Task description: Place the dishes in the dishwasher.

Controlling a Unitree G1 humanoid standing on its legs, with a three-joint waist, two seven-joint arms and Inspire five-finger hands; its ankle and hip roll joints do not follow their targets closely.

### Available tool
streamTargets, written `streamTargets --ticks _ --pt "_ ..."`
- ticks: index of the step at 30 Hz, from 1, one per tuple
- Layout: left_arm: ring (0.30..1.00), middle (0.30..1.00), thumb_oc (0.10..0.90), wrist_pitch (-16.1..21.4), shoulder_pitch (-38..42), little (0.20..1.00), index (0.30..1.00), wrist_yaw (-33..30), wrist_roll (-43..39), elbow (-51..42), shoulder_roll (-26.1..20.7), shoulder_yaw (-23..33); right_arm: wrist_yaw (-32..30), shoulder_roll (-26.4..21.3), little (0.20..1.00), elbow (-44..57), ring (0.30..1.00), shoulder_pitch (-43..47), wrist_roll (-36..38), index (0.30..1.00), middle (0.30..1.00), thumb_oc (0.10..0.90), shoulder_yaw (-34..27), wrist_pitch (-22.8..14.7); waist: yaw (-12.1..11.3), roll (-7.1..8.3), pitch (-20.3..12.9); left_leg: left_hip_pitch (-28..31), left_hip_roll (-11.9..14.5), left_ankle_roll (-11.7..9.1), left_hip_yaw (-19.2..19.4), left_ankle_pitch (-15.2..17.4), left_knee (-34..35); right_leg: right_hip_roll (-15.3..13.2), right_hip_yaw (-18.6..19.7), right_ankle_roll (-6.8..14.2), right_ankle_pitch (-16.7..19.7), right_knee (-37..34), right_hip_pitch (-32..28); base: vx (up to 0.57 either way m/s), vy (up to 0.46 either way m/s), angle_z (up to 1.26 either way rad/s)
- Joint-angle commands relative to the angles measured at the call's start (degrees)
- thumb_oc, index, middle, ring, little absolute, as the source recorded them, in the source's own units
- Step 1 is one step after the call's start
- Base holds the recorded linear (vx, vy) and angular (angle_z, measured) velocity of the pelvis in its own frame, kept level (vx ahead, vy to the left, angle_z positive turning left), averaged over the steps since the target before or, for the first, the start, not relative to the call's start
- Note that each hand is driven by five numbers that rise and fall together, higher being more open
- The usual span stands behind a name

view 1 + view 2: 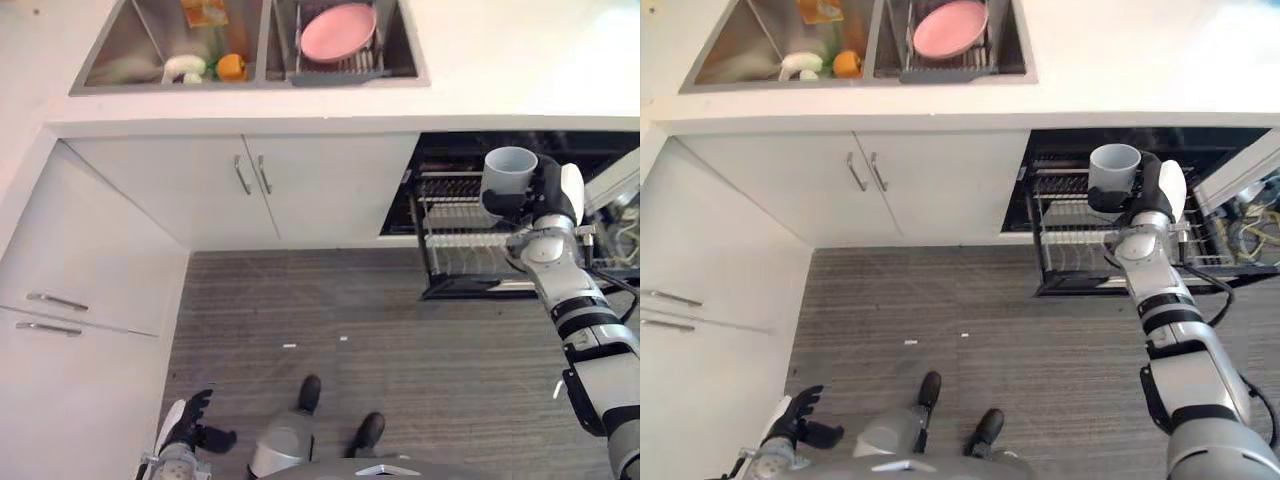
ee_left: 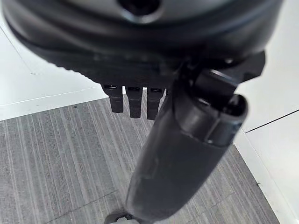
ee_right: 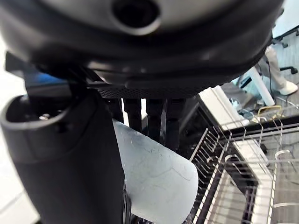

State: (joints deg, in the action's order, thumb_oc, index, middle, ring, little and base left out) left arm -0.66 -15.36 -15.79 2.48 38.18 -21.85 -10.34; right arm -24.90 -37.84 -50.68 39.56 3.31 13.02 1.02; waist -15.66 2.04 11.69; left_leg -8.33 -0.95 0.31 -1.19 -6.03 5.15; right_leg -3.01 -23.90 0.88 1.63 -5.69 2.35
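Note:
My right hand (image 1: 545, 195) is shut on a pale grey cup (image 1: 509, 172), held upright above the pulled-out wire rack (image 1: 462, 240) of the open dishwasher under the counter. In the right wrist view the cup (image 3: 156, 179) sits between the thumb and the curled fingers (image 3: 147, 114), with the rack's tines (image 3: 243, 172) beyond. A pink plate (image 1: 338, 31) stands in a rack in the right sink basin. My left hand (image 1: 190, 425) hangs low by the floor at the lower left, fingers relaxed and holding nothing.
The left sink basin holds a white item (image 1: 184, 67) and an orange one (image 1: 231, 67). White cabinet doors (image 1: 250, 185) stand left of the dishwasher, with more doors along the left wall. Grey wood floor (image 1: 380, 340) spreads in front.

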Motion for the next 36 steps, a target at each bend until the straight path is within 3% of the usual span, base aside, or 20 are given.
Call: streamTargets --ticks 1,3,6,12,13,14,22,29,32,34,35,36 --pt "0.900 0.900 0.800 1.24 3.64 0.900 0.900 -1.63 -1.40 1.69 -0.63 -1.35 -2.39 -5.25 0.300 -2.38 0.300 7.68 -2.90 0.300 0.300 0.400 0.62 -1.89 -0.92 0.75 0.23 -0.56 4.06 -6.41 1.11 4.23 -0.15 -5.06 -2.39 7.54 -3.59 0.75 -4.47 0.08 -0.029 0.43" --pt "0.900 0.900 0.800 1.30 3.75 0.900 0.900 -1.66 -1.41 1.81 -0.55 -1.34 -2.37 -5.27 0.300 -2.56 0.300 7.89 -2.88 0.300 0.300 0.400 0.74 -1.98 -0.84 0.71 0.25 -0.61 4.05 -6.42 1.07 4.21 -0.15 -5.06 -2.43 7.53 -3.59 0.75 -4.44 0.03 -0.015 0.17" --pt "0.900 0.900 0.800 1.92 5.51 0.900 0.900 -2.38 -1.90 4.32 -0.69 -2.58 -2.03 -6.73 0.300 -12.16 0.300 11.86 -2.91 0.300 0.300 0.400 1.96 -1.44 -2.05 -0.10 2.49 -3.82 3.26 -6.42 -0.48 3.28 -0.15 -5.39 -3.56 7.43 -3.43 1.45 -2.00 -0.03 0.027 0.09" --pt "0.900 0.900 0.800 2.17 7.52 0.900 0.900 -2.84 -2.00 6.05 -0.06 -3.67 -2.07 -7.90 0.300 -16.58 0.300 14.20 -2.76 0.300 0.300 0.400 2.53 -1.57 -2.86 -0.41 3.21 -5.11 2.49 -6.50 -1.54 2.81 -0.15 -5.60 -4.85 7.59 -3.45 1.20 -1.73 0.01 0.000 0.14" --pt "0.900 0.900 0.800 2.22 7.85 0.900 0.900 -2.94 -2.23 6.08 0.11 -3.69 -2.04 -7.78 0.415 -17.09 0.415 14.22 -2.59 0.415 0.415 0.477 2.44 -1.73 -2.97 -0.47 3.20 -5.19 2.37 -6.50 -1.69 2.86 -0.15 -5.70 -5.15 7.67 -3.50 1.16 -1.82 0.03 0.005 0.19" --pt "0.900 0.900 0.800 2.31 8.10 0.900 0.900 -3.09 -2.51 6.09 0.16 -3.56 -1.90 -7.77 0.900 -17.38 0.900 14.30 -2.22 0.900 0.900 0.800 2.28 -1.72 -3.11 -0.49 3.16 -5.17 2.28 -6.52 -1.83 2.89 -0.15 -5.77 -5.29 7.73 -3.51 1.11 -1.94 0.03 0.001 0.24" --pt "0.900 0.900 0.800 1.91 9.58 0.900 0.900 -3.64 -2.41 7.84 0.07 -3.38 -0.82 -6.72 0.900 -17.57 0.900 14.80 -1.33 0.900 0.900 0.800 2.70 -1.71 -2.83 -0.31 2.46 -4.03 2.25 -6.80 -1.65 3.09 -0.15 -5.95 -5.86 7.72 -3.98 1.33 -3.25 0.01 0.004 0.06" --pt "0.900 0.900 0.800 -0.22 11.53 0.900 0.900 -1.94 -2.06 19.33 1.07 -1.68 2.58 -5.55 0.900 -14.24 0.900 13.45 -3.83 0.900 0.900 0.800 5.33 -1.33 -0.53 0.21 0.04 0.22 3.26 -6.83 0.85 4.00 -0.15 -5.71 -4.03 7.58 -4.29 1.13 -6.20 0.01 0.003 -0.08" --pt "0.900 0.900 0.800 -1.47 12.43 0.900 0.900 -2.09 -1.27 24.35 2.03 -0.29 2.60 -4.10 0.900 -8.56 0.900 9.24 -2.23 0.900 0.900 0.800 2.77 -2.06 0.75 -0.16 -0.99 1.32 3.45 -6.25 2.40 2.98 -0.15 -5.91 -3.42 7.36 -3.29 0.98 -6.63 -0.08 0.043 -0.23" --pt "0.900 0.900 0.800 -2.52 12.69 0.900 0.900 -2.29 -1.29 27.50 3.46 1.68 1.94 -0.97 0.900 2.26 0.900 2.16 1.21 0.900 0.900 0.800 -2.13 -4.09 2.07 -0.72 -1.66 2.47 3.77 -6.14 3.31 3.12 -0.15 -5.83 -2.66 7.28 -3.50 0.89 -7.32 -0.01 -0.004 -0.08" --pt "0.900 0.900 0.800 -2.52 12.69 0.900 0.900 -2.29 -1.29 27.50 3.46 1.68 1.94 -0.97 0.900 2.26 0.900 2.16 1.21 0.900 0.900 0.800 -2.13 -4.09 2.07 -0.72 -1.66 2.47 3.77 -6.14 3.31 3.12 -0.15 -5.83 -2.66 7.28 -3.50 0.89 -7.32 -0.02 -0.002 -0.11" --pt "0.900 0.900 0.800 -3.08 12.38 0.900 0.900 -2.34 -1.22 28.97 4.16 2.67 1.53 0.90 0.900 9.95 0.900 -3.08 1.56 0.900 0.900 0.800 -4.76 -5.19 2.65 -0.99 -1.89 3.15 3.90 -6.12 3.58 3.06 -0.15 -5.76 -2.27 7.15 -3.67 0.97 -7.63 -0.02 -0.021 -0.18"
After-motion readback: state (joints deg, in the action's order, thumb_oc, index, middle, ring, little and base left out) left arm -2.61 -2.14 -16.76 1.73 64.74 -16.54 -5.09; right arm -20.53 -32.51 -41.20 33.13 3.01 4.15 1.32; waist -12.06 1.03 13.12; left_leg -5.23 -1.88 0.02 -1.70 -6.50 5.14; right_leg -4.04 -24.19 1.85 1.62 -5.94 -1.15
